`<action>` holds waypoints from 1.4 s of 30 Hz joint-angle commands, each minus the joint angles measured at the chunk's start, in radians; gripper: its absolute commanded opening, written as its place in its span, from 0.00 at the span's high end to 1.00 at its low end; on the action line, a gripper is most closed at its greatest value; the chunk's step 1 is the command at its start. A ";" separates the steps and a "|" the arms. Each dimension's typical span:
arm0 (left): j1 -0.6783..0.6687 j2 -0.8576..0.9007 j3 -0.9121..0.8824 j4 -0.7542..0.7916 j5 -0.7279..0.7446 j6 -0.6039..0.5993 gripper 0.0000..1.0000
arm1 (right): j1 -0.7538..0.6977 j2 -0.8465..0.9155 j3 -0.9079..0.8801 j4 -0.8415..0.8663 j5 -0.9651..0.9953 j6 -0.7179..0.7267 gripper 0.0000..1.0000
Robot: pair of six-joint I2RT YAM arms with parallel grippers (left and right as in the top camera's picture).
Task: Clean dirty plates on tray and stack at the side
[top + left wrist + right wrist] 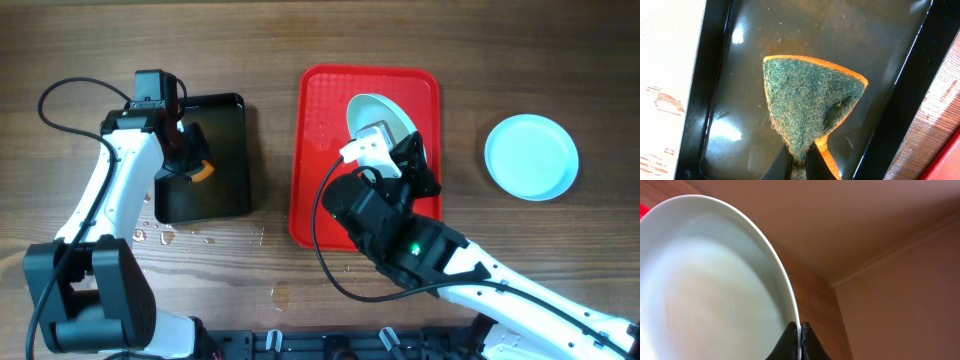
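My right gripper point(400, 150) is shut on the rim of a pale plate point(372, 115), holding it tilted up over the red tray point(320, 150). In the right wrist view the jaws point(800, 330) pinch the plate's edge point(715, 290); its face looks clean. A second pale blue plate point(531, 156) lies flat on the table at the right. A third plate is not in view. My left gripper point(192, 160) is shut on a green and orange sponge point(807, 100), held over the black tray point(790, 30).
The black tray point(225, 110) sits left of the red tray. Water drops point(170, 237) lie on the wooden table in front of it. My right arm's body covers the near right part of the red tray.
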 commanded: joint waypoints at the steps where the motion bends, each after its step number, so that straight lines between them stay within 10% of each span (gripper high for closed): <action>1: 0.003 0.010 -0.005 0.003 0.013 0.020 0.96 | 0.005 -0.013 0.005 0.005 0.035 -0.005 0.95; 42: 0.003 0.010 -0.005 0.005 0.020 0.020 0.96 | -0.020 -0.017 -0.003 -0.007 -0.113 0.100 0.96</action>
